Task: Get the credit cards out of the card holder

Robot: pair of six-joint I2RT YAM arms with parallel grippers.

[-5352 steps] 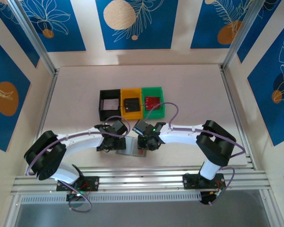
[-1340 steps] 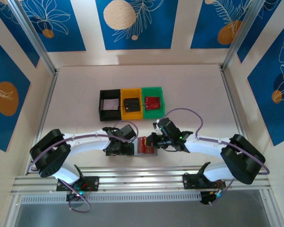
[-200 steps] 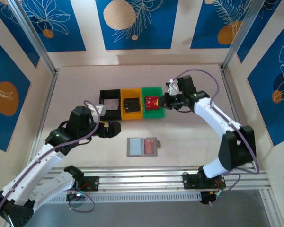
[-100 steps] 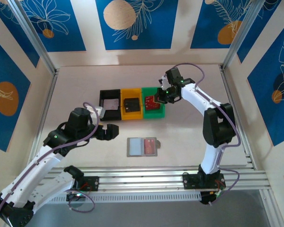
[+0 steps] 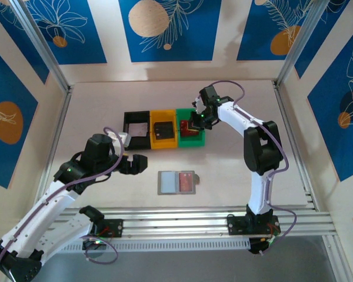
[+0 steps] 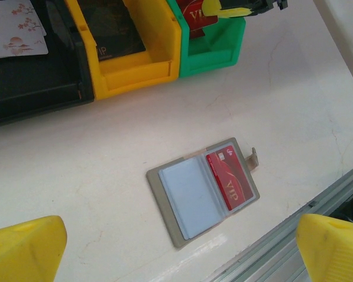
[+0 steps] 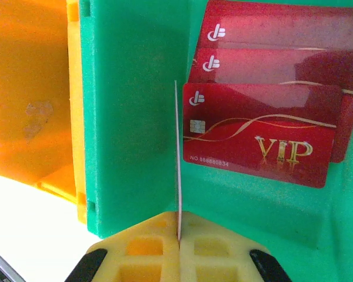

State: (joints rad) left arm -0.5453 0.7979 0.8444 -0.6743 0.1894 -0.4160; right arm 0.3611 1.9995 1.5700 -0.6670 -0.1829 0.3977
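The grey card holder (image 5: 176,182) lies open on the table near the front edge. In the left wrist view the card holder (image 6: 165,191) shows a pale blue left panel and a red VIP card (image 6: 230,179) in its right panel. My left gripper (image 5: 138,163) hovers to the holder's left, open and empty, its yellow fingertips (image 6: 25,247) spread wide. My right gripper (image 5: 195,120) is over the green bin (image 5: 191,143), shut on a card seen edge-on (image 7: 177,147). Three red credit cards (image 7: 259,132) lie overlapped in that bin.
A black bin (image 5: 127,132) holding a white blossom card (image 6: 15,38) and a yellow bin (image 5: 163,143) holding a dark card (image 6: 115,35) stand left of the green bin. An aluminium rail (image 5: 176,223) runs along the near table edge.
My right gripper has moved from the card holder to above the green bin, now shut on the card. The left arm has risen.
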